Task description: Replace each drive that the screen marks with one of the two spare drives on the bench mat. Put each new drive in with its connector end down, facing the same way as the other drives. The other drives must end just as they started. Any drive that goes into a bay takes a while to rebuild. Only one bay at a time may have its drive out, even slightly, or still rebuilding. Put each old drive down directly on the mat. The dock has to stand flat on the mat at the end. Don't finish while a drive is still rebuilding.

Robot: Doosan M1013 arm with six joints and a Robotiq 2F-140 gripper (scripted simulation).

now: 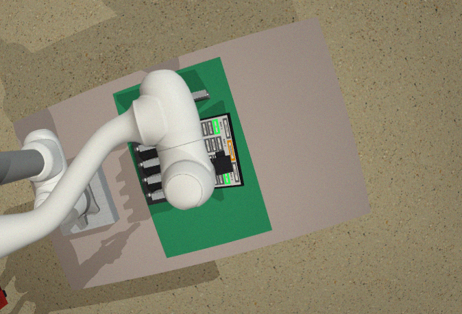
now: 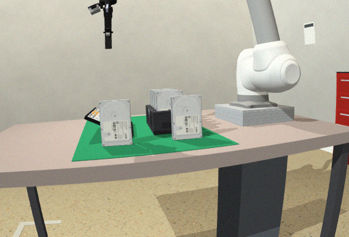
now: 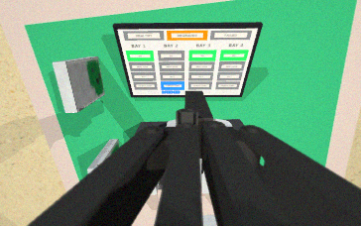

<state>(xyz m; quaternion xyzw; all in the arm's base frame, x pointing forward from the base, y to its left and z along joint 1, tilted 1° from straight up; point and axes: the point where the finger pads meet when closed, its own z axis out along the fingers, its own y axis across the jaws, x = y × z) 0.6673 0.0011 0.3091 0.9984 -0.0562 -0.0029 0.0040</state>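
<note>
Looks like bay 2's rebuilding on the screen [image 1: 238, 185] [image 2: 88, 118], so gripper [image 2: 108, 47] [image 3: 193, 105] should wait, closed and empty, screen at its 12 o'clock in the wrist view

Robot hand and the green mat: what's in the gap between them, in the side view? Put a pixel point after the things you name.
Beneath the shut gripper [image 2: 108, 47], the exterior view shows only wall, then a standing drive [image 2: 115, 120].

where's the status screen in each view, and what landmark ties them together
Top: right of the arm's wrist, partly covered: status screen.
Exterior: left, behind the left standing drive.
Wrist: top centre, upright to read.
Shared landmark: green mat.
</note>
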